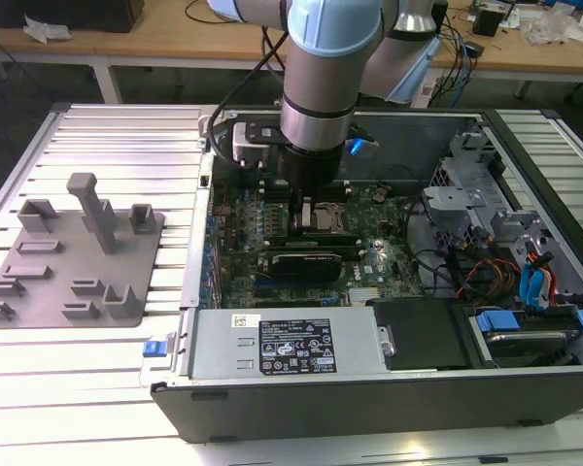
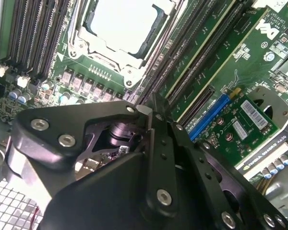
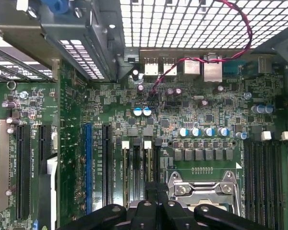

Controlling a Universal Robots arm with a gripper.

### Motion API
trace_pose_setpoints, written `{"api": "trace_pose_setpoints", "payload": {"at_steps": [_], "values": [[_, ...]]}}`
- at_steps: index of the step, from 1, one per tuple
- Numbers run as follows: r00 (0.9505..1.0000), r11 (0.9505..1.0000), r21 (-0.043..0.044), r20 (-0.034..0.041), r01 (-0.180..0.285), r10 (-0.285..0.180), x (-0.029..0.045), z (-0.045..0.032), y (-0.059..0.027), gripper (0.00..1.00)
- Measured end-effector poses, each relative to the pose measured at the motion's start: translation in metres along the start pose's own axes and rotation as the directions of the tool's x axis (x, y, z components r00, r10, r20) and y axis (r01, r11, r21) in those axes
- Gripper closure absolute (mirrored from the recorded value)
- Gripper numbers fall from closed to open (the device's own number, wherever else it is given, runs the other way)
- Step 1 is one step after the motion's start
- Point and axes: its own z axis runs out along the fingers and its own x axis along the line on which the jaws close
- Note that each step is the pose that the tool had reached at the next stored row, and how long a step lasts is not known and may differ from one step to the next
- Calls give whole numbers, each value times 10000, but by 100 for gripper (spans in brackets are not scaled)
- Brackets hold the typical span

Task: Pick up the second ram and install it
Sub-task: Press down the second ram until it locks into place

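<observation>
In the exterior view my claw [image 1: 306,202] hangs straight down inside the open computer case [image 1: 369,398], low over the motherboard [image 1: 369,254], just beside the processor socket [image 1: 323,217] on the exterior view's left; the grey holder tray [image 1: 68,257], well apart on the slatted table [image 1: 87,374], carries no green stick that I can see. In the second wrist view my claw [image 2: 152,109] has its 2 fingers pressed almost together, tips down at the bank of memory slots [image 2: 194,57] next to the socket, and I cannot tell whether a board edge sits between the pads. In the first wrist view my claw [image 3: 153,205] is again closed to a thin gap, right at the end of 2 slots with white latches, and a thin strip stands edge-on in each of them; I judge one to be the second ram [image 3: 147,167], already standing in its slot under my fingertips, though seen edge-on I cannot be sure. I expect such a stick to be light and stiff but fragile: thin board, brittle chips, contacts along 1 long edge. I would take it by the flat faces near the top edge, at mid-length, and press evenly so it does not tilt.
</observation>
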Motion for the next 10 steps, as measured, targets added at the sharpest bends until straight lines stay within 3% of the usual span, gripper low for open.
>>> {"api": "trace_pose_setpoints", "payload": {"at_steps": [3,7,10], "values": [[10000,10000,21,27,2,-2,-5,-29,-1,92],[10000,10000,1,1,0,0,-8,-215,11,92],[10000,10000,3,4,0,0,-8,-229,11,92]]}}
